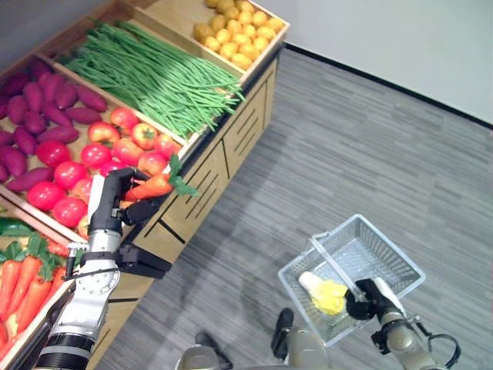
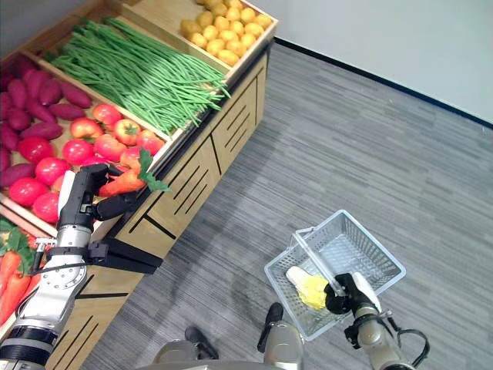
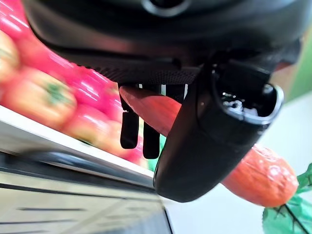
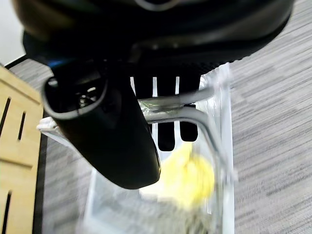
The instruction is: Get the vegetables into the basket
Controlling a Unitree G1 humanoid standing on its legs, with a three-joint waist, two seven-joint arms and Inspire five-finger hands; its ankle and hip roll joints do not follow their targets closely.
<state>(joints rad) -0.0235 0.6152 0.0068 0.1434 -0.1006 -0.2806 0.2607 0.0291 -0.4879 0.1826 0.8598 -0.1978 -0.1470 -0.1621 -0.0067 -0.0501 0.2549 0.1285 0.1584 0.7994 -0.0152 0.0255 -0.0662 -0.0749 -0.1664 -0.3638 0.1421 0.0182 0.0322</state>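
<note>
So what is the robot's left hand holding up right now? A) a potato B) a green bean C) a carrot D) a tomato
C: the left hand is curled round an orange carrot with green leaves, lifted by the edge of the tomatoes.

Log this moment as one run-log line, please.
left hand: holds carrot over stand | right hand: grips basket handle | basket: yellow vegetable inside

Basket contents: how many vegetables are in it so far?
1: a yellow-and-white vegetable lying in the basket; more may hide beneath the right hand.
</note>
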